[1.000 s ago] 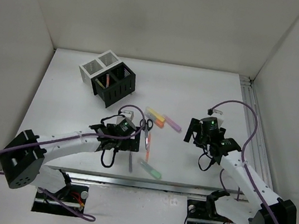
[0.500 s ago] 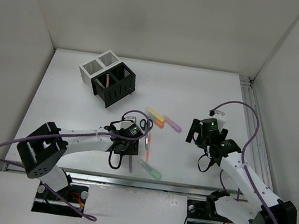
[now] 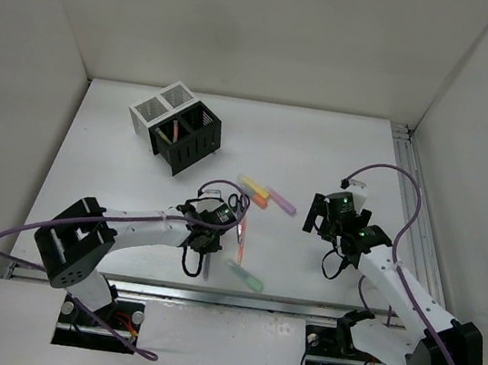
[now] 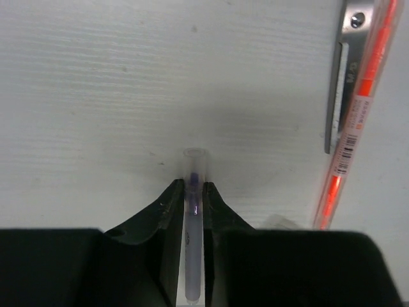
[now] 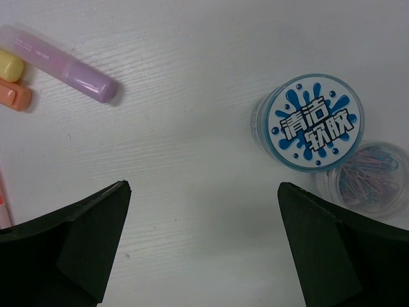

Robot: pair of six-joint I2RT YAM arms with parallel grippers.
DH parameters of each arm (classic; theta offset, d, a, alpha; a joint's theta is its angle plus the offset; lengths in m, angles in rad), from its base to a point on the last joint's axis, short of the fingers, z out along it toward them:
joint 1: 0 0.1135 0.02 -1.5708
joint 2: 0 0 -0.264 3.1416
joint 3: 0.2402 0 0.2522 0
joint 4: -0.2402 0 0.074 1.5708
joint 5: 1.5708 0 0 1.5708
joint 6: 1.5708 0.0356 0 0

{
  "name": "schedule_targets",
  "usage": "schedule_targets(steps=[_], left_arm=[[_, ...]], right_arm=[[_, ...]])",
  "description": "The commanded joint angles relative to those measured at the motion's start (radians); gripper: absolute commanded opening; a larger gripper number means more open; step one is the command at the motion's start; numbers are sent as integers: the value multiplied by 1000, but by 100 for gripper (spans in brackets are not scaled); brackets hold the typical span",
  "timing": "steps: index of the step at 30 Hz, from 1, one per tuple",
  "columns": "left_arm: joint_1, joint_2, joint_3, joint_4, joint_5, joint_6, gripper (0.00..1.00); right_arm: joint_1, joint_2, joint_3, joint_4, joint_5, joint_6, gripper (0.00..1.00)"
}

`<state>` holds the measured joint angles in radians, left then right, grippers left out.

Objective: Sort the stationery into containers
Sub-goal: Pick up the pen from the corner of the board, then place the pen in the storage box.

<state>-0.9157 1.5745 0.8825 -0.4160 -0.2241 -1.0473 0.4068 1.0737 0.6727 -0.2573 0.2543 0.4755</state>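
Note:
A slim purple pen (image 4: 195,163) lies on the table, and my left gripper (image 4: 193,187) is shut on its barrel with the tip poking out past the fingers. From above, that gripper (image 3: 208,251) sits low over the pen (image 3: 210,271) near the front edge. Just right of it lie an orange pen (image 4: 358,109) and the scissors' blade (image 4: 337,89). The scissors (image 3: 239,203), a green highlighter (image 3: 246,278) and a row of yellow, orange and pink highlighters (image 3: 266,194) lie mid-table. The containers (image 3: 176,126) stand at the back left. My right gripper (image 5: 203,185) hangs open over bare table.
A round tub with a blue printed lid (image 5: 313,121) and a clear tub of paper clips (image 5: 370,179) sit by the right gripper. The pink highlighter (image 5: 64,64) lies to its upper left. White walls enclose the table on three sides.
My left gripper has moved down to the purple pen and closed on it. The right arm has not moved.

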Motion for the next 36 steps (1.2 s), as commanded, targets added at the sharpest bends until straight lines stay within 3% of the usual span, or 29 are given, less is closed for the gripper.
schedule_targets(steps=[1, 6, 7, 9, 10, 12, 13, 16, 24, 28, 36], left_arm=[[-3, -63, 76, -73, -167, -8, 0], [49, -168, 147, -77, -348, 102, 0], [73, -188, 153, -58, -375, 178, 0], [103, -250, 153, 43, -432, 255, 0], [121, -273, 144, 106, -461, 383, 0], [202, -327, 115, 322, -459, 507, 0], [236, -353, 107, 474, -418, 618, 0], [359, -366, 98, 684, -318, 761, 0], [609, -168, 229, 948, -152, 886, 0], [669, -35, 286, 1020, -35, 882, 0], [704, 74, 263, 1106, 18, 808, 3]], right_arm=[[3, -11, 4, 32, 25, 15, 98], [4, -40, -4, 32, 36, 3, 98], [4, -44, -5, 33, 36, 0, 98], [3, -60, -12, 38, 37, -2, 98], [7, -63, -15, 50, 33, -9, 98], [7, -78, -24, 62, 31, -17, 98], [6, -87, -27, 73, 30, -21, 98], [7, -95, -36, 99, 16, -32, 98], [10, -57, -38, 168, -13, -63, 98], [13, -12, -30, 208, -38, -74, 98], [41, 61, -4, 239, -46, -81, 98]])
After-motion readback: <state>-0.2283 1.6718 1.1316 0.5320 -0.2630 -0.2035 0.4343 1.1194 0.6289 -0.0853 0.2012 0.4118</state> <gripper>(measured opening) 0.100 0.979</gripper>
